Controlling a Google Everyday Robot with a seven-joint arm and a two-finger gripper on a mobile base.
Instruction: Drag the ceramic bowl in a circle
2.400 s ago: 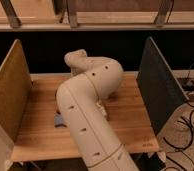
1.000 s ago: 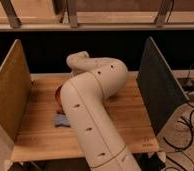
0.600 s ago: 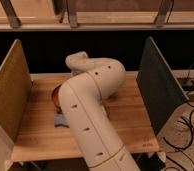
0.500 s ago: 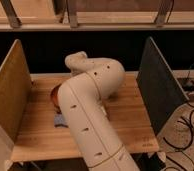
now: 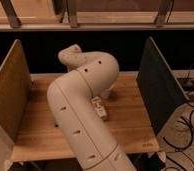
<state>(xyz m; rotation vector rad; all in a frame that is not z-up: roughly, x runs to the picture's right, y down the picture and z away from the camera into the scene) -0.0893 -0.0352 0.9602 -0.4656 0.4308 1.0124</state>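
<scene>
Fig.: ceramic bowl hidden behind the arm (image 5: 85,105), so its spot on the table (image 5: 125,120) and its bearing from the gripper can't be told. Gripper also hidden behind arm, jaws clenched; grip on bowl unconfirmed. 1 arm only.

Your gripper, closed, is out of sight behind the arm (image 5: 82,107), and so is the ceramic bowl. The arm's lower end runs off the bottom edge.
</scene>
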